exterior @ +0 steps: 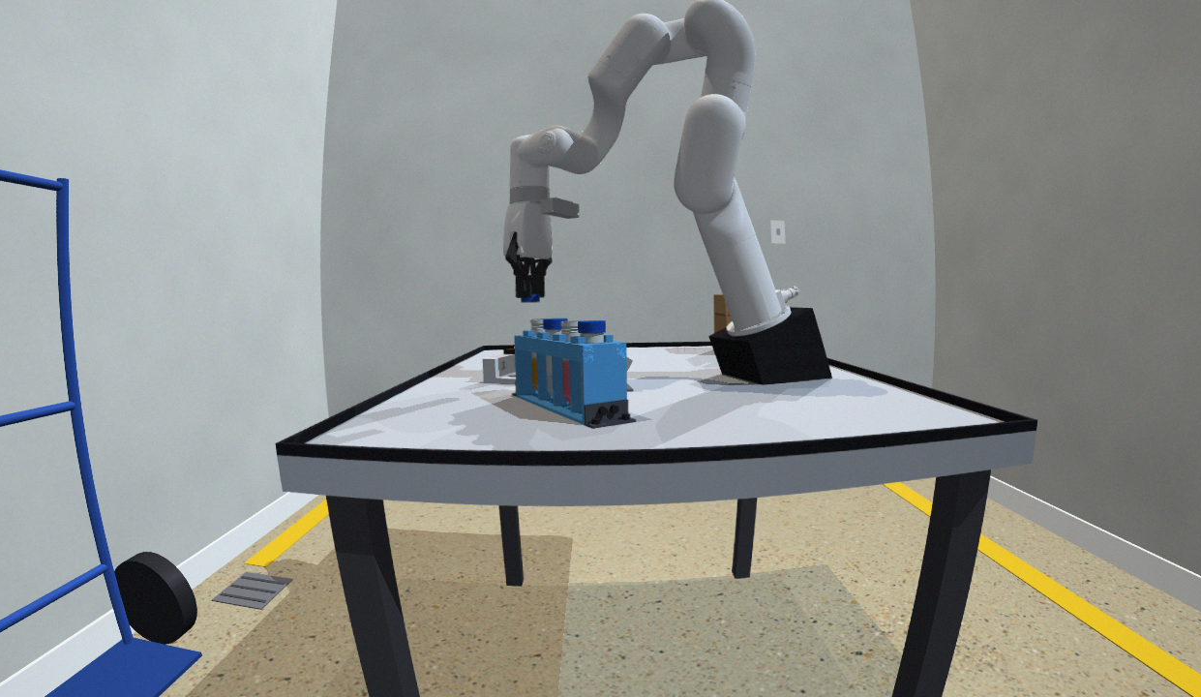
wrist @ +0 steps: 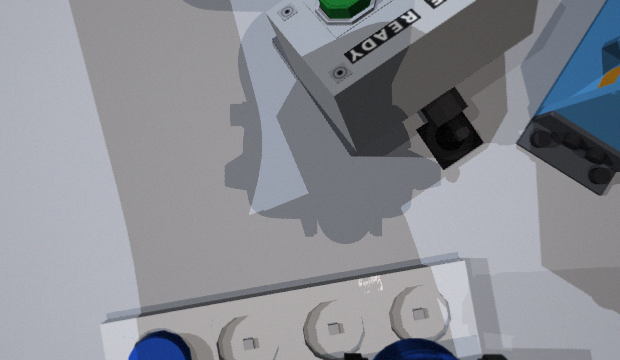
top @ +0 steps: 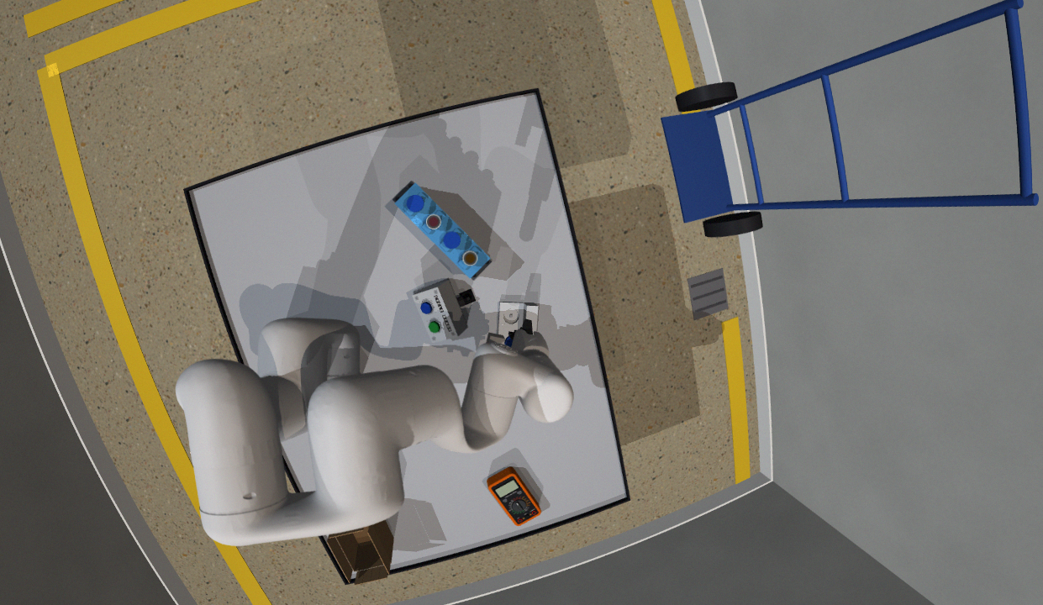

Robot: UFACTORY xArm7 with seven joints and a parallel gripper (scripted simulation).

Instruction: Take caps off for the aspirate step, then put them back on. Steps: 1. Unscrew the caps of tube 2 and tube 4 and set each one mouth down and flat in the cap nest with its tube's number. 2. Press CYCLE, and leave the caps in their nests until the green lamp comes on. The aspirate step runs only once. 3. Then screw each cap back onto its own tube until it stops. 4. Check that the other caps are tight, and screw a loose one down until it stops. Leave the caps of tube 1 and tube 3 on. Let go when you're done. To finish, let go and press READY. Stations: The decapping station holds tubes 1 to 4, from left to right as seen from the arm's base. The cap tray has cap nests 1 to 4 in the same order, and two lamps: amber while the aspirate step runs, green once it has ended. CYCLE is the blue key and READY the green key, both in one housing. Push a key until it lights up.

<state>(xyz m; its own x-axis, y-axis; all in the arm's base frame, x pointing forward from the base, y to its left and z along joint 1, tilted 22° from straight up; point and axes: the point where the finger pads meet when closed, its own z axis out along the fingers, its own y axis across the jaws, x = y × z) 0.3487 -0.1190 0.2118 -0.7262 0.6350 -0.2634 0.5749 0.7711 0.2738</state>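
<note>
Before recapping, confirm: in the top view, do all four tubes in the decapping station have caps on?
No. In the decapping station, two tubes wear blue caps and two mouths stand open, showing red and amber contents.

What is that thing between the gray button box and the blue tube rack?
A small black block sits there, beside the gray button box and short of the blue tube rack. The wrist view shows it best.

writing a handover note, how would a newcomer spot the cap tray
On the white table, find the blue decapping station, then the grey key housing nearer the arm. Just past it lies the cap tray, a flat pale strip with four round nests in a row, one holding a blue cap.
</note>
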